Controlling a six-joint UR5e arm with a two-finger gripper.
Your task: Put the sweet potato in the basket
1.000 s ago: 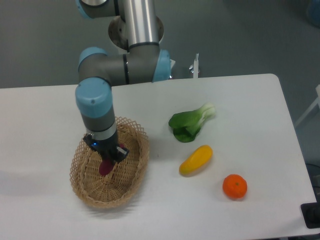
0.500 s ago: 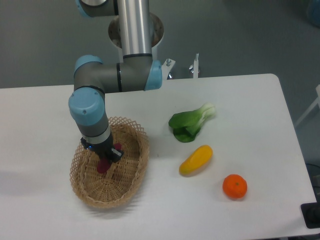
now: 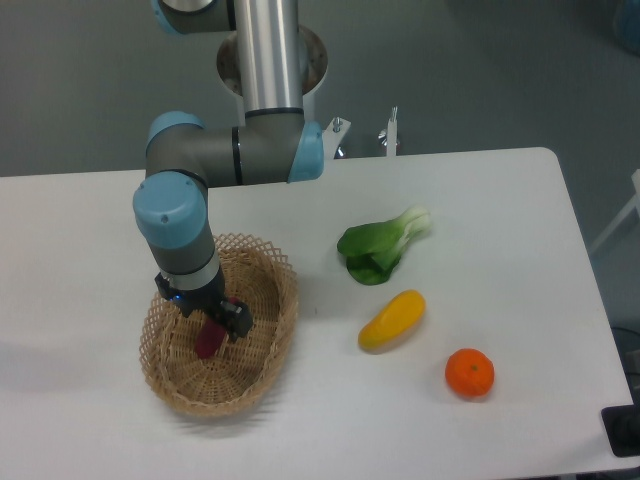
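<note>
Sweet potato (image 3: 210, 338) lies inside the basket (image 3: 270, 340), released from your open gripper (image 3: 213, 325).

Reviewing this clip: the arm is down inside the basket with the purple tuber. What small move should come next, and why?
Probably raise the gripper clear. The sweet potato lies free of its open jaws low inside the basket, within the rim and near the woven floor, so lifting away should leave it in place. Whether it touches the bottom can't be told.
</note>
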